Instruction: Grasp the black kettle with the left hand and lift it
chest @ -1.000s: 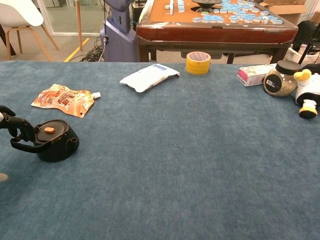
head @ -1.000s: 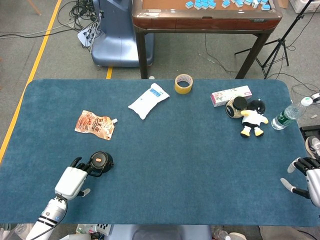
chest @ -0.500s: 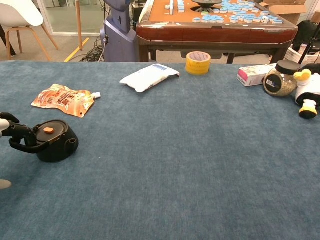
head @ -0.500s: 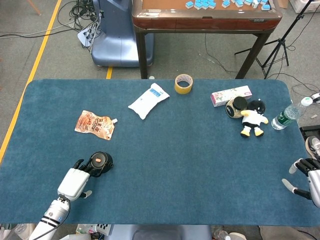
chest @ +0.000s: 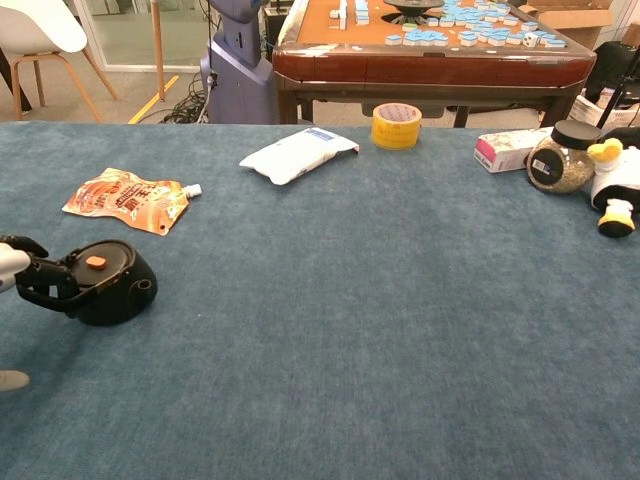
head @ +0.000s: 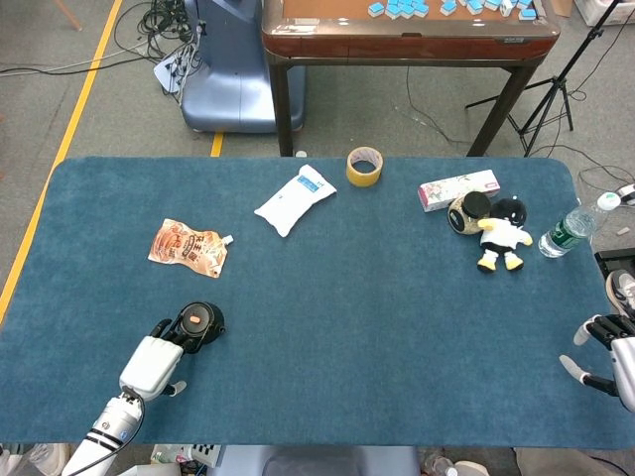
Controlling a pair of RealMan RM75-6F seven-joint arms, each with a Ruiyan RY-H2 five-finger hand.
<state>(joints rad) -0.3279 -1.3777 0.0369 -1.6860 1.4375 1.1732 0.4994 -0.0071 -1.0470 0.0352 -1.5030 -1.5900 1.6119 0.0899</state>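
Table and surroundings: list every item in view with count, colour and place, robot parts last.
kettle: 1, black, orange lid button, front left of table
pouch: 1, orange, behind kettle
packet: 1, white, rear centre-left
tape roll: 1, yellow, rear edge
box: 1, pink-white, rear right
jar: 1, black lid, beside box
plush toy: 1, black-white-yellow, beside jar
bottle: 1, clear, green label, right edge
game table: 1, brown, blue tiles, behind
left hand: fingers at kettle handle
right hand: right edge, holds nothing

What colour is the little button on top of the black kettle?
Orange. The small button sits on the round black kettle's lid, clearest in the chest view.
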